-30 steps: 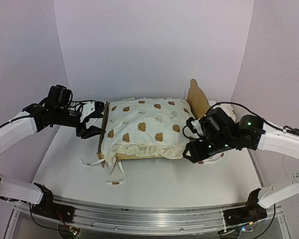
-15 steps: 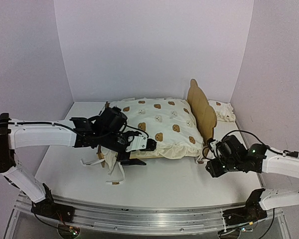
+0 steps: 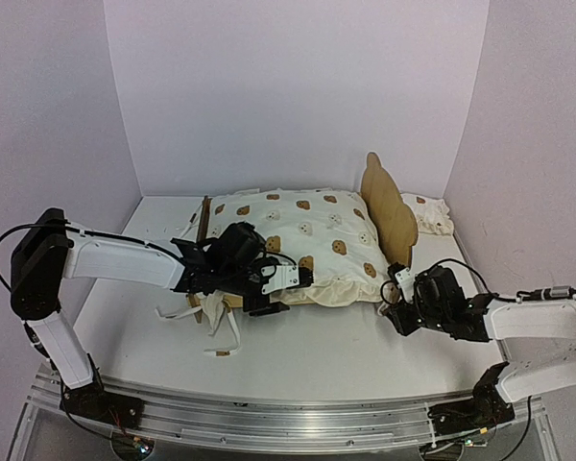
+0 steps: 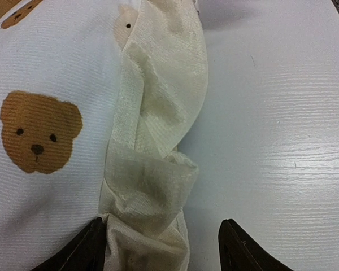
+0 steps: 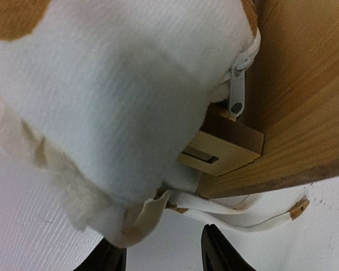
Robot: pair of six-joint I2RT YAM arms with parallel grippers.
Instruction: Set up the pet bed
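Note:
The pet bed (image 3: pixel 385 204) stands mid-table, its bear-ear headboard upright on the right. A cream bear-print cushion (image 3: pixel 302 233) lies on it and covers the base. My left gripper (image 3: pixel 276 292) is at the cushion's front edge. In the left wrist view it (image 4: pixel 164 251) is open, with the cushion's gauzy ruffle (image 4: pixel 158 169) lying between the fingers. My right gripper (image 3: pixel 396 300) is low at the bed's front right corner. In the right wrist view it (image 5: pixel 163 253) stands open just below the cushion's corner (image 5: pixel 130 90), the white tie strings (image 5: pixel 237 217) and the wooden frame (image 5: pixel 305 113).
A small ruffled bear-print pillow (image 3: pixel 432 213) lies behind the headboard at the far right. Loose tie strings (image 3: pixel 223 331) trail onto the white table (image 3: pixel 326 351) at the cushion's front left. Walls close in the back and both sides.
My left arm swung from the bed's left side to the cushion's front edge. My right arm dropped from beside the cushion to the bed's front right corner, its jaws narrowing.

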